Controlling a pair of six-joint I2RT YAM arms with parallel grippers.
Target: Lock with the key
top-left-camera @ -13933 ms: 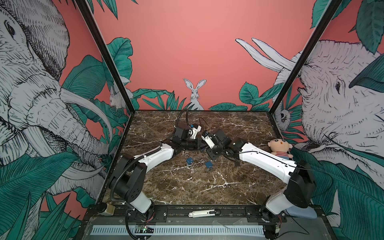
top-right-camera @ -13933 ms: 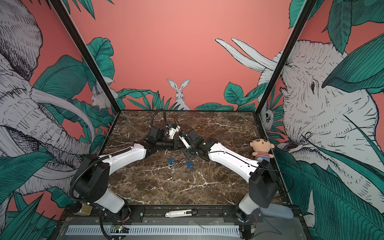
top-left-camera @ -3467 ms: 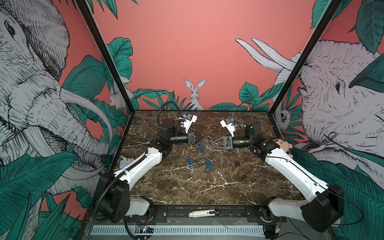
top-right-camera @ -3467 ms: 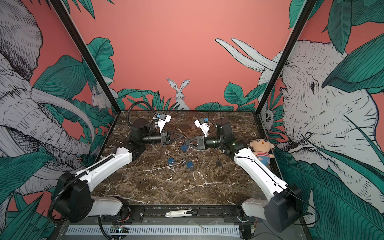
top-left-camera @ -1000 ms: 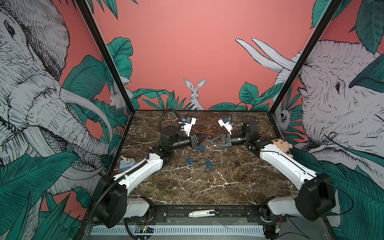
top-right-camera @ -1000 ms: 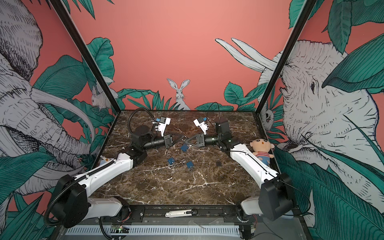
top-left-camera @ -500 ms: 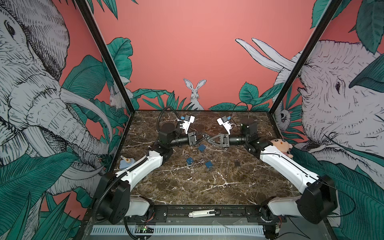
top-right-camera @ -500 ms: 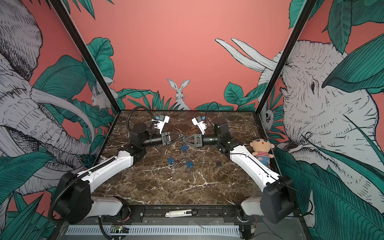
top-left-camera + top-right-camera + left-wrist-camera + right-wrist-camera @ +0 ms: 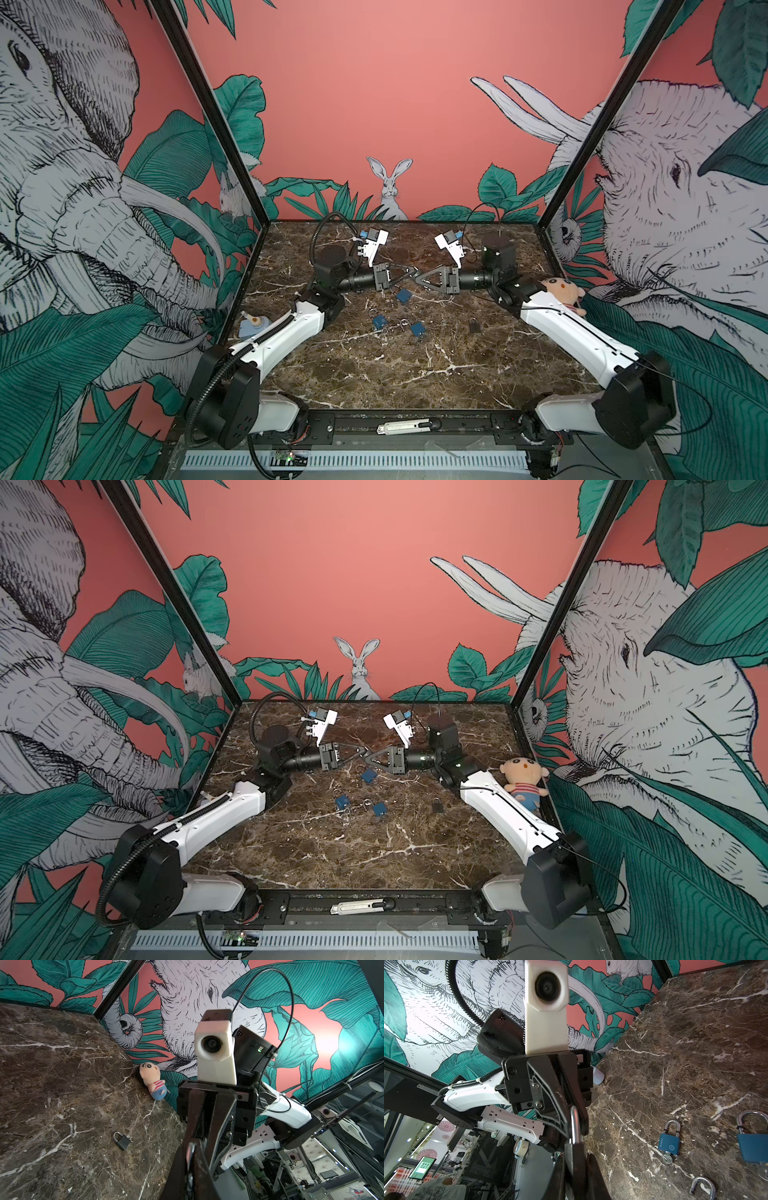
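At the left edge of the tabletop (image 9: 374, 374) stands a small blue-and-cream object (image 9: 253, 326). The left end effector (image 9: 410, 271) lies level above the back middle, pinched fully closed. It is tip to tip with the right end effector (image 9: 417, 279), whose jaws are also drawn to a narrow pinch. Where they meet, a slim silvery piece shows, seemingly the shackle of a dark padlock; I cannot tell which side grips it. A blue padlock (image 9: 404, 295) lies just beneath the tips, with two more blue padlocks (image 9: 379, 321) nearer the front. Further right lies a black padlock (image 9: 475, 325). A plush doll (image 9: 561, 291) rests against the right wall.
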